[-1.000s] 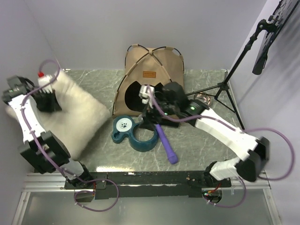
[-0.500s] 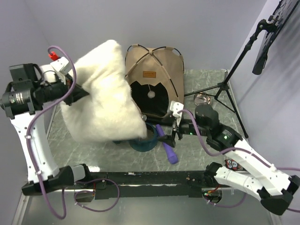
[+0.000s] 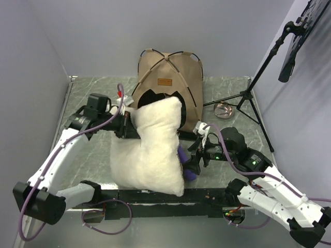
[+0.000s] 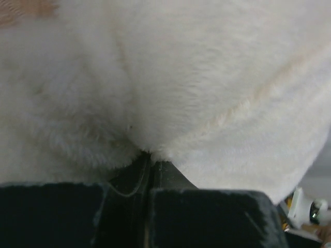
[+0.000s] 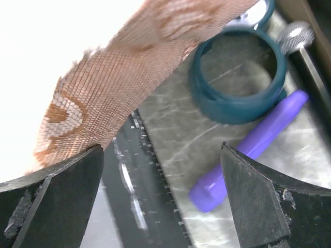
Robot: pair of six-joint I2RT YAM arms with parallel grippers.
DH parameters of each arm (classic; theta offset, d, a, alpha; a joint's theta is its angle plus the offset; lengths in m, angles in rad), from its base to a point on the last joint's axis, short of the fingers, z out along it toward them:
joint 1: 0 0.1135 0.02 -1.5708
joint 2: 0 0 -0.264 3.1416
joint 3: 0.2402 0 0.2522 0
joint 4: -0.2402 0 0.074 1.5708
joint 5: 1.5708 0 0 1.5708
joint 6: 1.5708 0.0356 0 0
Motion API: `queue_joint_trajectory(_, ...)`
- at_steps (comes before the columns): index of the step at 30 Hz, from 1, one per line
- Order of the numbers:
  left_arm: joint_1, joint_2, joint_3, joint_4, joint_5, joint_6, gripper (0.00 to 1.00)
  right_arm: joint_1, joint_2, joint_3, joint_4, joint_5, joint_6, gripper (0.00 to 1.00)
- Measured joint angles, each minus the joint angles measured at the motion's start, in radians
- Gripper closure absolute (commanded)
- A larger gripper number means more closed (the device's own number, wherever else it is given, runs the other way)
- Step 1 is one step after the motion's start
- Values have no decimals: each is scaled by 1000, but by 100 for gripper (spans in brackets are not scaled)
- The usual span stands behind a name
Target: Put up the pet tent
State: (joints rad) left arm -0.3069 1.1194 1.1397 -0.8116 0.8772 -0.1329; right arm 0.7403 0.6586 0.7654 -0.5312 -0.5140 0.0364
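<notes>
pillow hangs clenched in your left gripper before the doorway of the pet tent, upright far back on the table; feed one corner in low. right gripper gapes, empty.

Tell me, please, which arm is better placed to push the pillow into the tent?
Left. The left gripper is shut on the pillow, whose top edge sits at the pet tent doorway. The right gripper hangs open beside the purple toy.
</notes>
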Motion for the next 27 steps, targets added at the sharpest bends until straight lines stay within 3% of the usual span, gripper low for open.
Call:
queue_joint_trajectory(7, -16, 98, -45, 161, -221, -210, 99, -102, 18, -61, -25, -29, 127, 0)
queue_joint_trajectory(14, -33, 235, -43, 204, -388, -276, 99, -153, 111, -59, -16, -1, 154, 0)
queue_joint_trajectory(18, -83, 258, -43, 212, -417, -256, 88, -192, 193, -40, 12, 50, 175, 0)
queue_joint_trajectory(20, -100, 258, -37, 214, -412, -230, 72, -218, 243, -26, 27, 68, 185, 0)
queue_joint_trajectory(22, -110, 260, -20, 208, -409, -192, 44, -235, 286, -15, 40, 83, 192, 0)
queue_joint_trajectory(24, -111, 259, 4, 202, -409, -151, 24, -248, 324, -12, 57, 94, 198, 4)
queue_joint_trajectory(27, -77, 223, 19, 197, -396, -112, 13, -255, 349, -12, 65, 96, 206, 5)
